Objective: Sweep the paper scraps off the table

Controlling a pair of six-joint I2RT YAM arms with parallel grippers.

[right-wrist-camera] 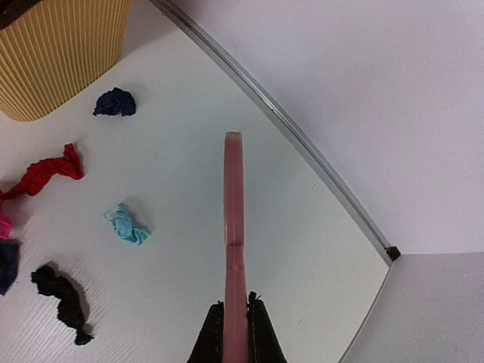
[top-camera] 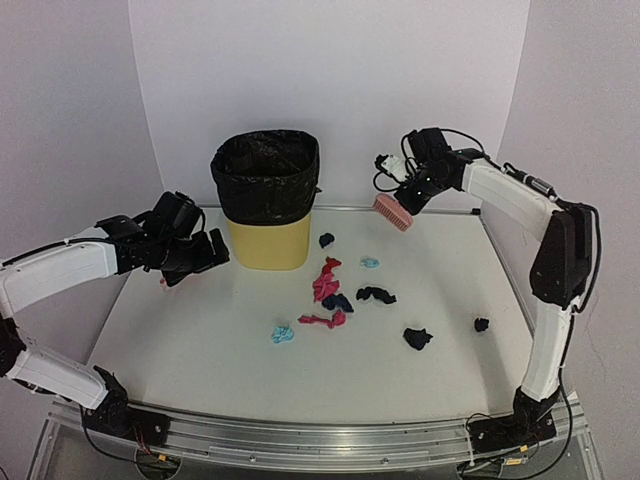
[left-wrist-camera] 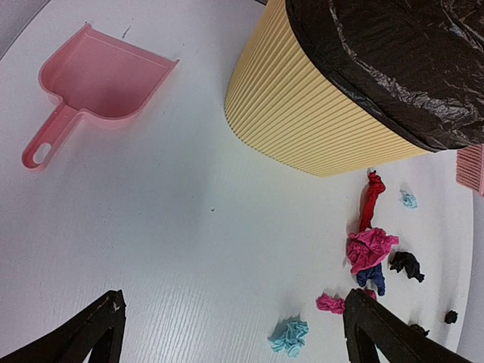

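Paper scraps lie on the white table [top-camera: 200, 350] right of centre: a navy wad [top-camera: 327, 240], a light blue one [top-camera: 370, 262], a red and pink clump [top-camera: 326, 282], a black one [top-camera: 376, 295], another light blue one [top-camera: 282, 334] and black ones [top-camera: 417, 338]. My left gripper [top-camera: 207, 256] is open and empty, held left of the bin; its view shows the pink dustpan [left-wrist-camera: 102, 76] lying flat and the light blue wad [left-wrist-camera: 290, 336] between its fingers [left-wrist-camera: 382, 333]. My right gripper [top-camera: 412, 190] is shut on the pink brush [right-wrist-camera: 234, 219], held above the table's far right.
A yellow ribbed bin [top-camera: 266, 230] with a black liner [top-camera: 266, 170] stands at the back centre. White walls close in the back and sides. A metal rail [top-camera: 320, 440] runs along the front edge. A small black wad [top-camera: 481, 324] lies near the right arm.
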